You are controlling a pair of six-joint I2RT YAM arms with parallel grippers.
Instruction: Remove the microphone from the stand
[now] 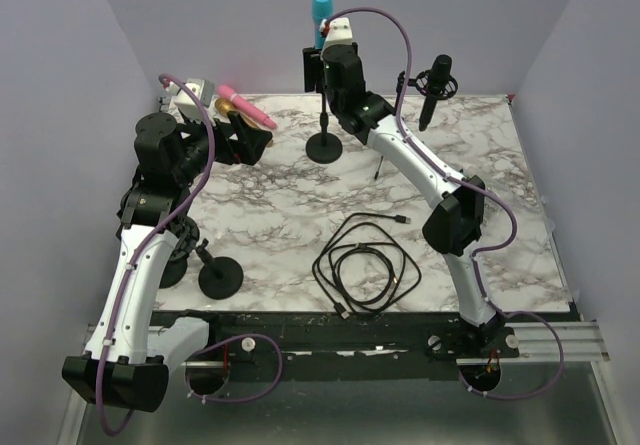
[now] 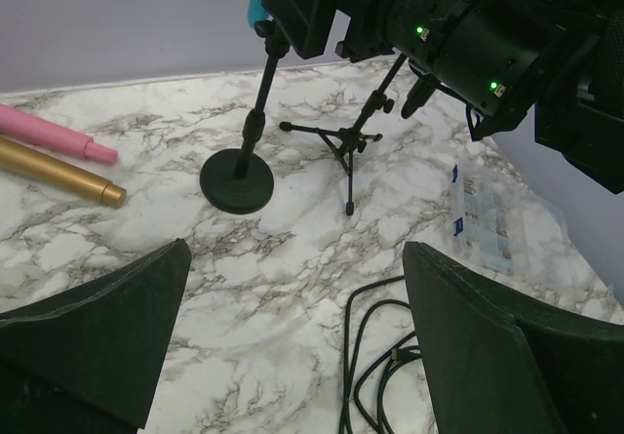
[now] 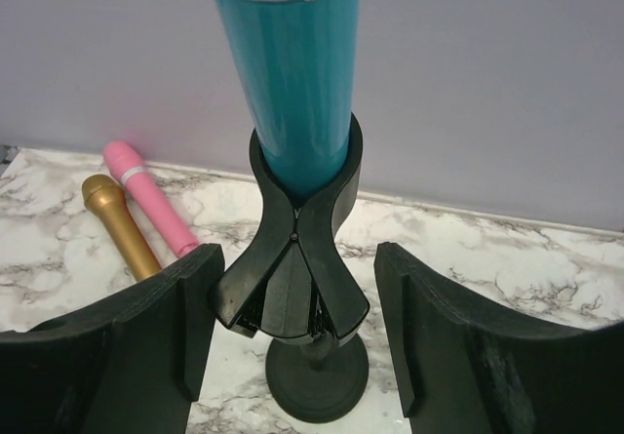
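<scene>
- While right gripper (image 3: 299, 254) brackets stand clip (image 3: 285, 297), jaws open, untouching: approach step.
- Next, likely: grip teal microphone (image 3: 288, 73) above clip, lift.
- Spare left gripper (image 2: 297, 251): jaws open, well apart from stand clip.

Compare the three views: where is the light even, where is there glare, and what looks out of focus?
Top view: soft, even light, faint shadows only, the cable sharp. Left wrist view: the left claw is dark and slightly blurred. Right wrist view: a faint sheen runs down the teal microphone; the gold microphone behind looks softer.
</scene>
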